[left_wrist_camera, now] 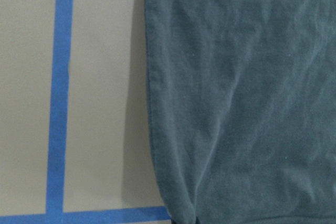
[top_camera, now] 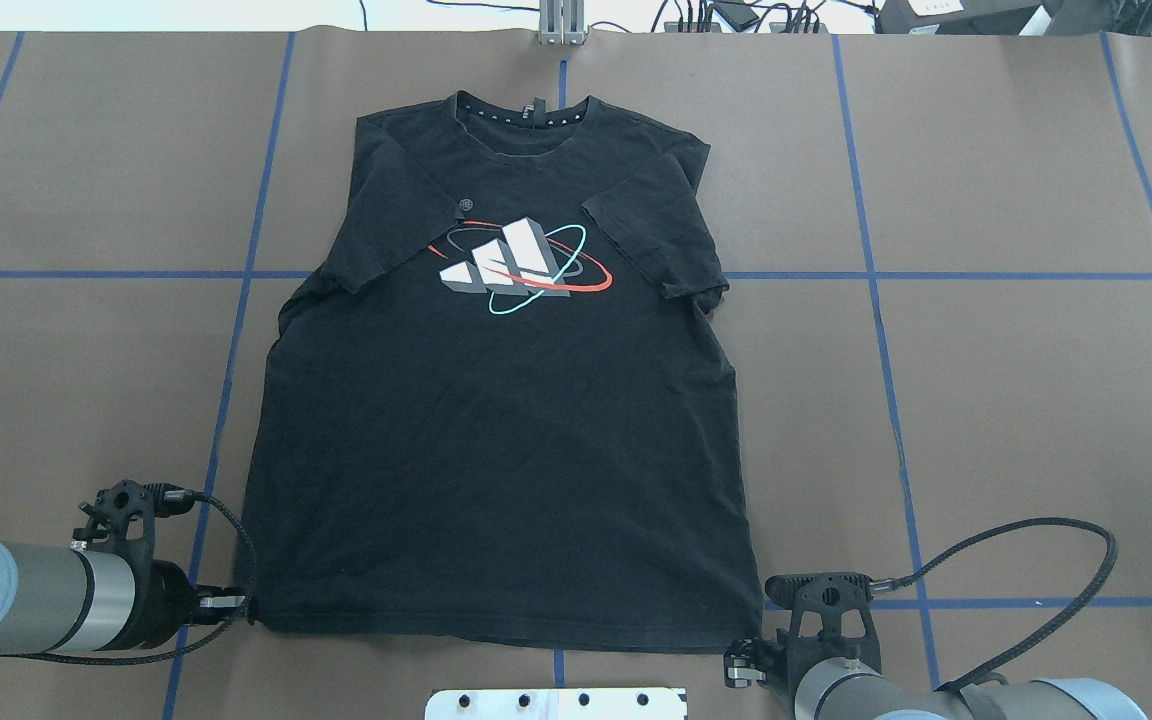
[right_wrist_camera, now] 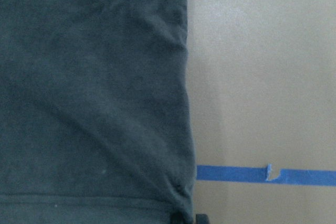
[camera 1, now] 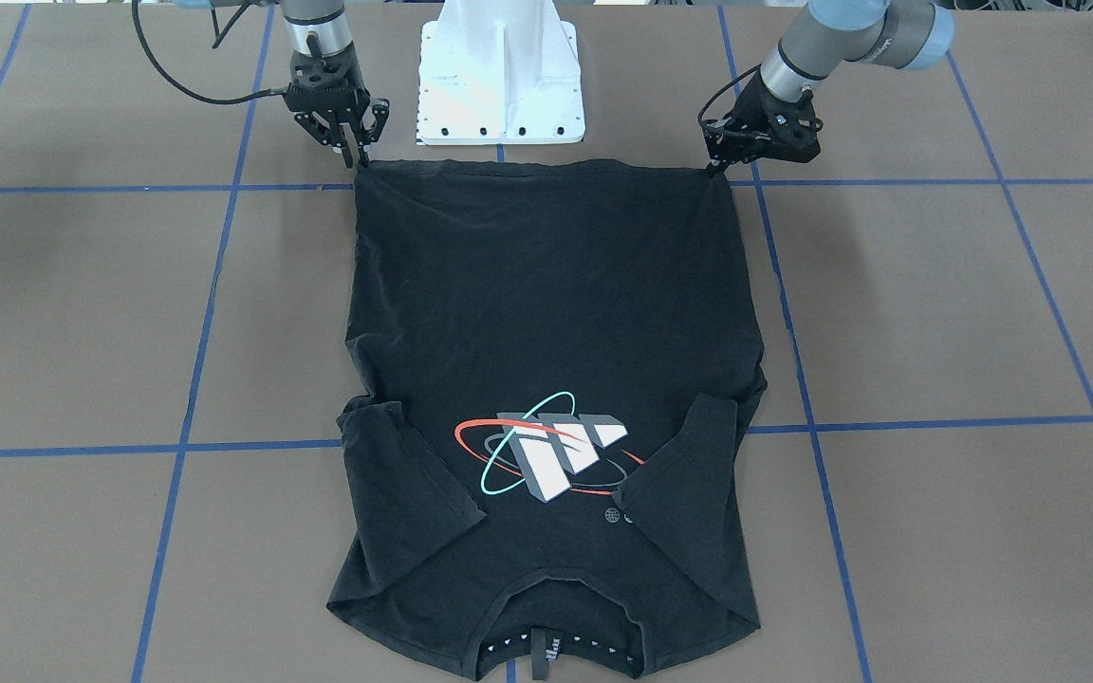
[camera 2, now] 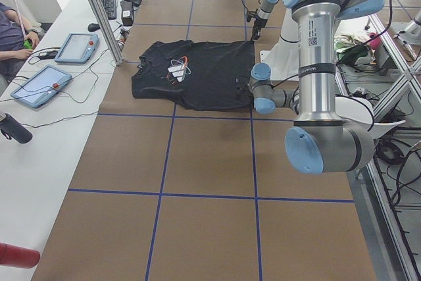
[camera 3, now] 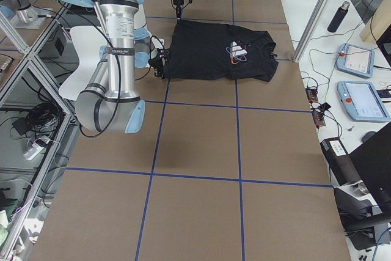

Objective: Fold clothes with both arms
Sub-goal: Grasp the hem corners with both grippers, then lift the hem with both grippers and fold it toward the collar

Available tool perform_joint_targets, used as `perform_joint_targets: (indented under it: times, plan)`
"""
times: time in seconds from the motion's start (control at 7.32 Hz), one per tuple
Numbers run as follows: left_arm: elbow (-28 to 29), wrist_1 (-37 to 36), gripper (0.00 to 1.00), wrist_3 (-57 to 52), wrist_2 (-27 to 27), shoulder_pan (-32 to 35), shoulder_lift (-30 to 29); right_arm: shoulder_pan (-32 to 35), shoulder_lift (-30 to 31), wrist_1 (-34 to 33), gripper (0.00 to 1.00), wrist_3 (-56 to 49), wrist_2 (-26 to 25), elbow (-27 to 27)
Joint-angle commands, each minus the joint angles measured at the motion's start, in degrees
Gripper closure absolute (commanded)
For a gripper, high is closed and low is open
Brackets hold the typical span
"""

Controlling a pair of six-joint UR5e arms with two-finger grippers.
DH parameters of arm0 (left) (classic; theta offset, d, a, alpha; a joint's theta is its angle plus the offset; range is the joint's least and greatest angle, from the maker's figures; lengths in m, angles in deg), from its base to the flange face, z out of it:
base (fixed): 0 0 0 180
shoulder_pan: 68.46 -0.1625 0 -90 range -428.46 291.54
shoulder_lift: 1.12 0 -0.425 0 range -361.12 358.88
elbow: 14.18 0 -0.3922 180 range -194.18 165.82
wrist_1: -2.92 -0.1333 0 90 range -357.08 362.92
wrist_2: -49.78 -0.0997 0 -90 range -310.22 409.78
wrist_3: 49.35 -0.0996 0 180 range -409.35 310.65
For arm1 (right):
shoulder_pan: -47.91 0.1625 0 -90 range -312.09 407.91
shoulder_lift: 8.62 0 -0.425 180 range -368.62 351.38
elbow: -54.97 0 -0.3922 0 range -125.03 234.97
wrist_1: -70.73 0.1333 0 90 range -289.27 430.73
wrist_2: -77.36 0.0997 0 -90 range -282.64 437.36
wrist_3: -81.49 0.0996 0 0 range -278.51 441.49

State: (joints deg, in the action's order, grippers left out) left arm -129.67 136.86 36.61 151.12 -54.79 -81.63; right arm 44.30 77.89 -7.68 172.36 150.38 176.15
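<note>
The black T-shirt [camera 1: 546,285] lies flat on the brown table, logo [top_camera: 521,265] up. Both sleeves are folded in over the chest, and the collar is at the far edge from me. My left gripper [top_camera: 248,607] is at the hem's left corner, low at the table, shut on the hem corner; it also shows in the front view [camera 1: 715,171]. My right gripper [top_camera: 748,660] is closing on the hem's right corner, also seen in the front view [camera 1: 361,161]. Both wrist views show fabric [left_wrist_camera: 236,103] [right_wrist_camera: 94,87] puckering toward the fingertips at the bottom edge.
The white pedestal base [camera 1: 501,85] stands just behind the hem, between the two grippers. Blue tape lines [top_camera: 876,275] grid the brown table. Tablets [camera 2: 41,85] and cables lie on the operators' bench beyond the collar side.
</note>
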Motion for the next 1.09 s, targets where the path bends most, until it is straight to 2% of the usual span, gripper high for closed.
perform_joint_targets:
  times: [0.0, 0.27, 0.55, 0.68, 0.96]
  plan:
    - [-0.17, 0.00, 1.00, 0.00, 0.00, 0.05, 0.00, 0.45, -0.03, 0.01, 1.00, -0.08, 0.46, 0.80]
    - [-2.53, -0.09, 1.00, 0.00, 2.00, 0.31, 0.52, 2.20, 0.06, -0.60, 1.00, -0.08, 2.90, 4.91]
    - [-7.79, -0.26, 1.00, -0.70, 8.58, 0.84, 3.67, 3.18, 1.63, -0.69, 1.00, -0.08, 6.08, 9.48]
    - [-11.82, -0.44, 1.00, -0.70, 12.09, 1.62, 5.69, 3.44, 3.73, -0.78, 1.00, -0.08, 8.44, 13.42]
    - [-17.30, -0.61, 1.00, -0.70, 15.29, 2.24, 8.08, 3.09, 5.07, -7.59, 1.00, -0.08, 11.10, 21.51]
